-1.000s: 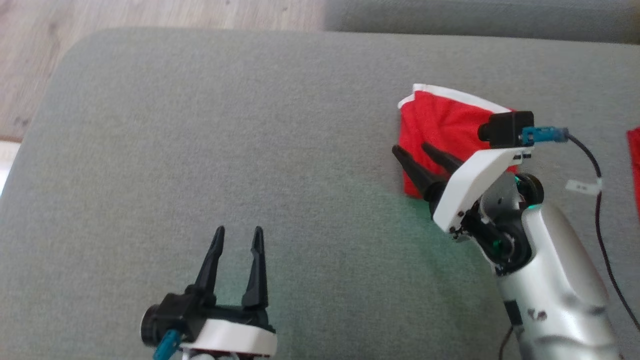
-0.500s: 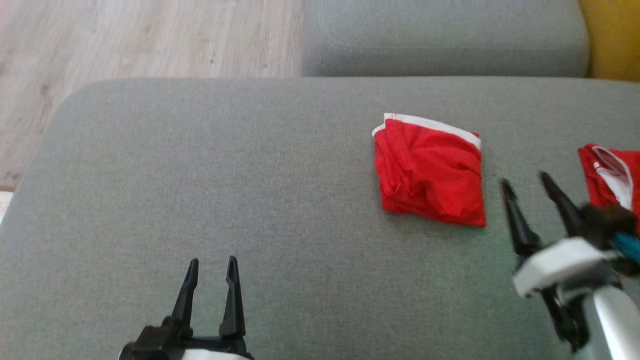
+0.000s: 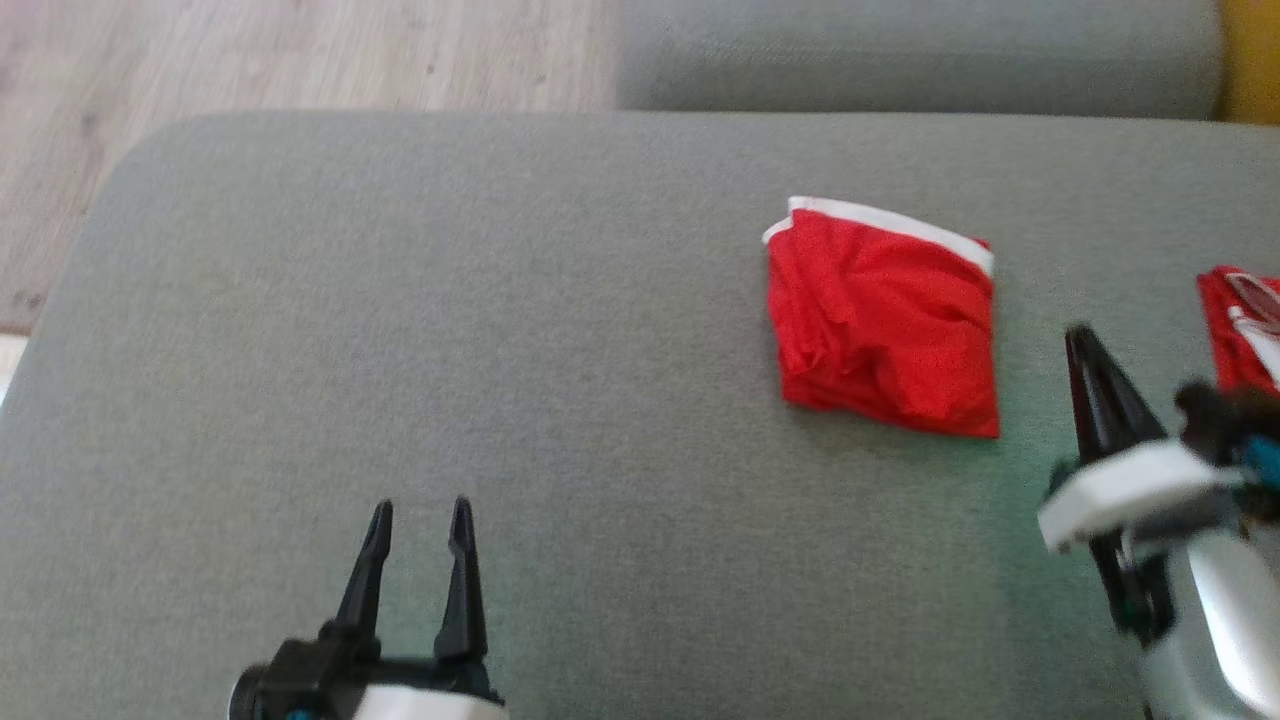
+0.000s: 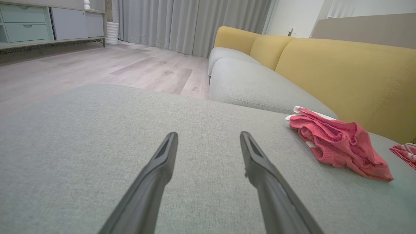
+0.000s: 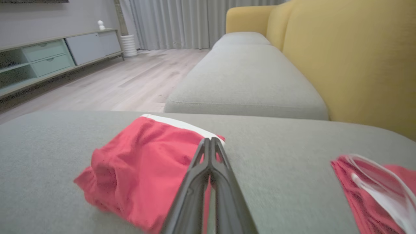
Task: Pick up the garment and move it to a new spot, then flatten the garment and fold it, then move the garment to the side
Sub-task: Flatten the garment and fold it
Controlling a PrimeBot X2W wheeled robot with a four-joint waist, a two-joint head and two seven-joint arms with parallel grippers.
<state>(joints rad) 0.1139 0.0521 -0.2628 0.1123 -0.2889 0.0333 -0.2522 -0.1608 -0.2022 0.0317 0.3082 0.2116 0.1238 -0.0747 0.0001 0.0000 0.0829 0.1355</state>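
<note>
The folded garment (image 3: 885, 320) lay on the grey sofa cushion (image 3: 500, 300), the right end effector (image 3: 1080, 335) clenched and empty just beside it, the left end effector (image 3: 418, 512) released, well apart. Any retreat should go high, sparing the fold

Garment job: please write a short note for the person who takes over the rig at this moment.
Left hand: open, empty, above the cushion.
Right hand: shut, empty, just right of the garment, not touching it.
Garment: folded, lying free on the cushion; another red cloth lies further right.
Done: fold, it seems. Left: check whether it is far enough aside.
</note>
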